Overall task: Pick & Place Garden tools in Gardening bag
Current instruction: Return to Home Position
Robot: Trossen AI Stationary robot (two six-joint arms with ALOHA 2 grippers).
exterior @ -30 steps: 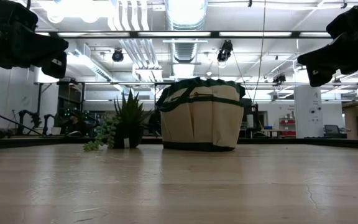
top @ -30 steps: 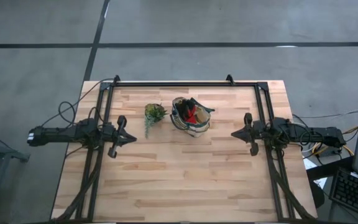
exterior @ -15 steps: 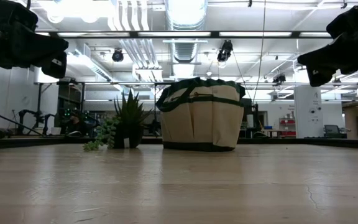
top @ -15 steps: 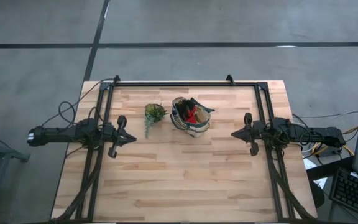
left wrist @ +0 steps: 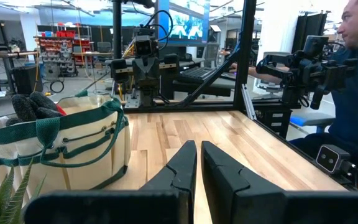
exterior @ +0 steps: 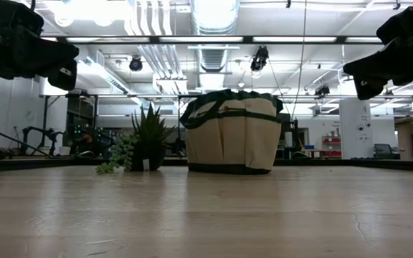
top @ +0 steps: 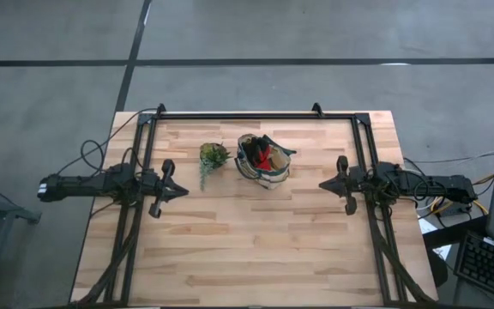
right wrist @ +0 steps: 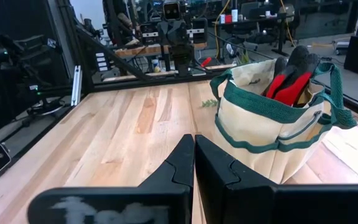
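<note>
The left gripper [top: 181,190] hangs above the left side of the pale plank wooden table [top: 256,249]. Its two dark fingers [left wrist: 182,165] are drawn together with only a sliver of a gap between them, and they grasp nothing. Ahead of it and off to its left stands the round tan fabric gardening bag [top: 262,160] with dark green trim and handles. It sits upright on the table, well apart from the fingertips. A small green potted plant [top: 213,155] stands nearer to this gripper, just beside the bag.

The right gripper [top: 324,184] hangs above the table's right side and faces the left one. Its fingers [right wrist: 182,158] are likewise pressed nearly together and carry nothing. From this gripper the bag [right wrist: 272,130] lies ahead and to its right, clear of the fingers. The black-and-red gloves [right wrist: 288,81] poke out of the bag's open top.

A person in a blue sleeve [left wrist: 353,106] sits beyond the table's edge, past the right gripper.
</note>
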